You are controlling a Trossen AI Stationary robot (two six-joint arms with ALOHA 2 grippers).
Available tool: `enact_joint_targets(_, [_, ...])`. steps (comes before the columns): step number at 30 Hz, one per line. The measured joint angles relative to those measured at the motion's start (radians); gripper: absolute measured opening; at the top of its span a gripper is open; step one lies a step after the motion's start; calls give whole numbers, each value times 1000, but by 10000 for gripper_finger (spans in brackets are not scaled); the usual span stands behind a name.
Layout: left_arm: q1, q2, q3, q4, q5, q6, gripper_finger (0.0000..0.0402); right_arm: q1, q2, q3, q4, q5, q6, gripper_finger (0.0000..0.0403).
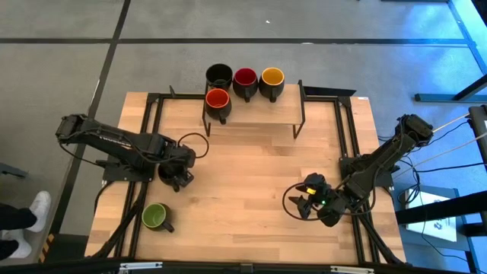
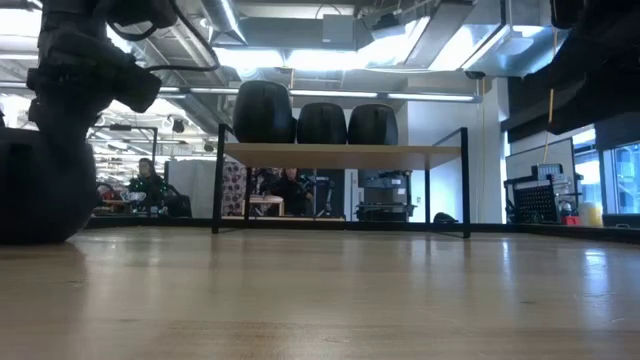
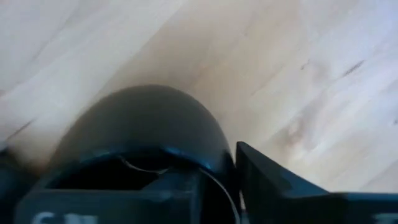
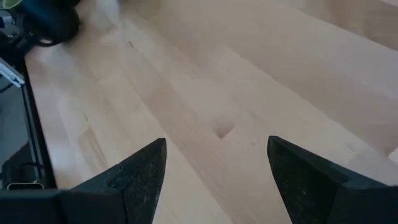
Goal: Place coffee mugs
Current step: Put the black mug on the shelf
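The left pincer (image 1: 176, 175) reaches low over the table (image 1: 251, 190), clamped on a dark mug (image 3: 149, 124) just above the green mug (image 1: 155, 217). The right pincer (image 1: 308, 199), fingers apart, waits far right of it. Four mugs (image 1: 243, 82) stand on the shelf (image 1: 259, 114), all empty.

Four dark round handled mugs (image 1: 243, 82) on wood-topped metal shelf (image 1: 259, 113) at table's far edge; green-lined dark mug (image 1: 156, 217) front-left on light wooden table (image 1: 251, 183).

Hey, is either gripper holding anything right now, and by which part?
The left gripper is at a dark mug, grip unclear. The right gripper is open and empty.
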Motion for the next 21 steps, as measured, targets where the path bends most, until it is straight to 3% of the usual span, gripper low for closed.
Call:
enact_joint_targets(5, [-7,0,-2,70,-10,53,15,0,0,0,0,-9,-7,264])
enact_joint_targets(13, [-45,45,112,127,-39,85,18,0,0,0,3,-9,-10,264])
enact_joint_targets(21, [-59,258,358,128,-63,218,16,0,0,0,4,-8,-8,264])
